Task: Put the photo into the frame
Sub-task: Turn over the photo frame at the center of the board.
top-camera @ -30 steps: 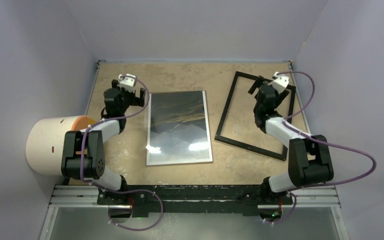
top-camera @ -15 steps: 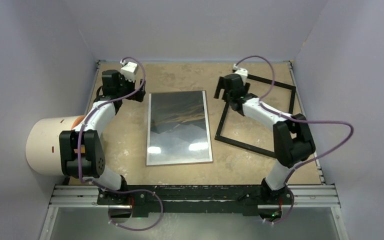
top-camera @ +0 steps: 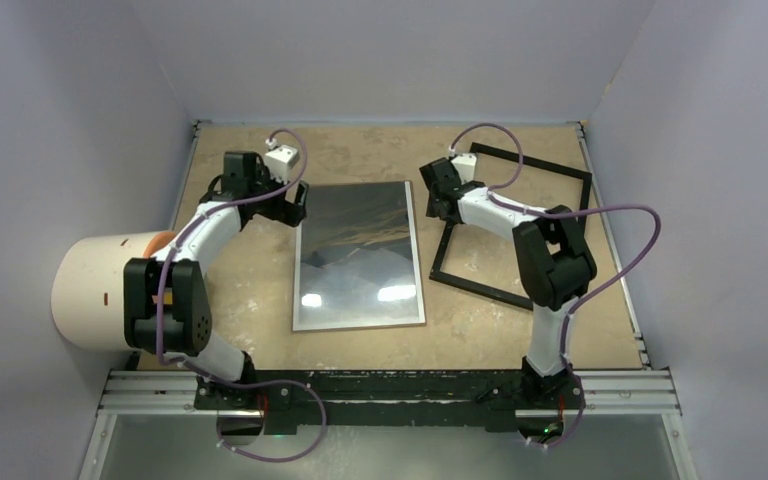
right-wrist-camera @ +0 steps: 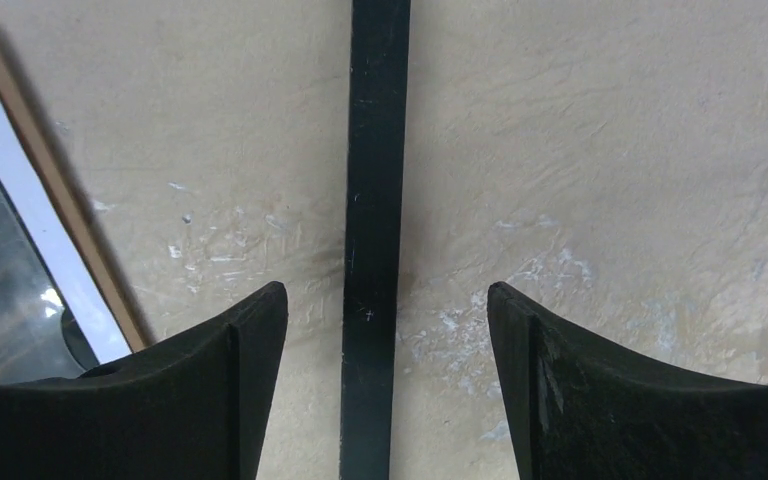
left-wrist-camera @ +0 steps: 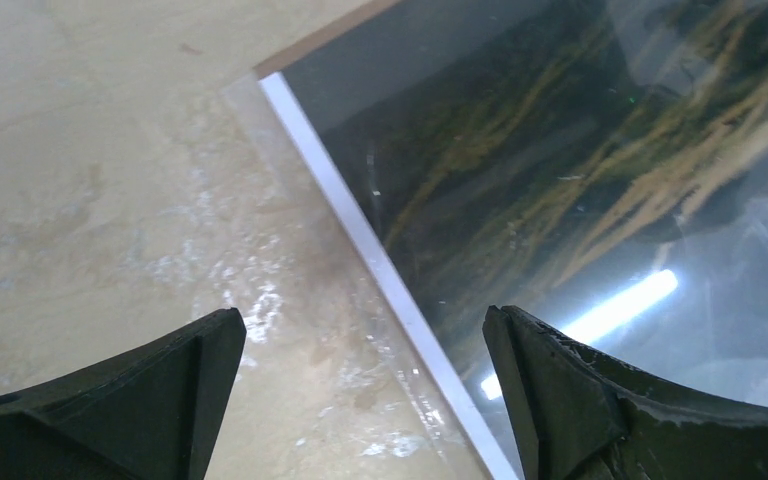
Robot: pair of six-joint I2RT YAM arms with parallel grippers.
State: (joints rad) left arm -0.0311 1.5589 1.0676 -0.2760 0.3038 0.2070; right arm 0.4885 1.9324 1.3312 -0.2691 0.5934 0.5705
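1. Tan, stone-patterned surface (top-camera: 250, 300) carries both task things, lying flat side by side.
2. Left of centre lies the photo (top-camera: 360, 255), glossy, dark at its far end and pale grey toward the near end, with lamp glare on it. It rests on a brown backing board (right-wrist-camera: 68, 205) that shows as a thin rim beyond the white border.
3. To its right lies the frame (top-camera: 535, 161), black side up and turned at a slant, with bare surface showing inside it. Its near-left corner comes just beside the photo's right edge without touching.
4. Over the photo's far-left edge hangs the left tool (left-wrist-camera: 362, 318), its jaws spread wide and holding nothing. The white border runs between them.
5. Above the frame's left rail, the right tool (right-wrist-camera: 385, 295) straddles the black strip, jaws also wide apart and gripping nothing.
6. Part of the frame is hidden by the right arm, which reaches across it, and a purple cable (top-camera: 620, 215) loops above its right side.
7. Off the left edge, beside the left arm, stands a white cylinder (top-camera: 90, 290) with something orange behind its rim.
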